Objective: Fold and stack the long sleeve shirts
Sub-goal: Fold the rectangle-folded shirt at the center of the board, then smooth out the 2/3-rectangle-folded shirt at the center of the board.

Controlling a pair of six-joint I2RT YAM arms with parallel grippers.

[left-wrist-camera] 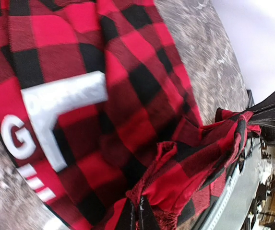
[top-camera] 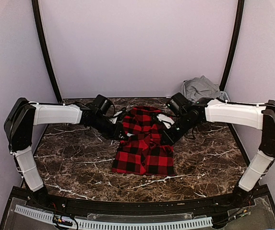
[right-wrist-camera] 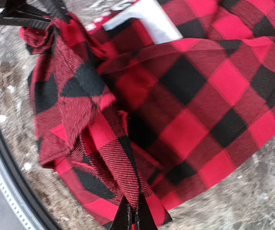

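Observation:
A red-and-black check long sleeve shirt (top-camera: 143,149) with white block letters (left-wrist-camera: 55,110) lies partly folded mid-table. My left gripper (top-camera: 120,131) is shut on its left edge; in the left wrist view (left-wrist-camera: 138,215) the jaws pinch bunched cloth. My right gripper (top-camera: 166,136) is shut on its right edge; in the right wrist view (right-wrist-camera: 133,215) the jaws pinch a fold of check cloth (right-wrist-camera: 118,163). Both hold the cloth lifted above the lower half. A plain grey shirt (top-camera: 202,88) lies crumpled at the back right.
The dark marble table (top-camera: 75,163) runs to a black front rail (top-camera: 127,206) with a white slatted strip (top-camera: 113,223). Pale walls and black corner posts (top-camera: 43,48) close the back and sides.

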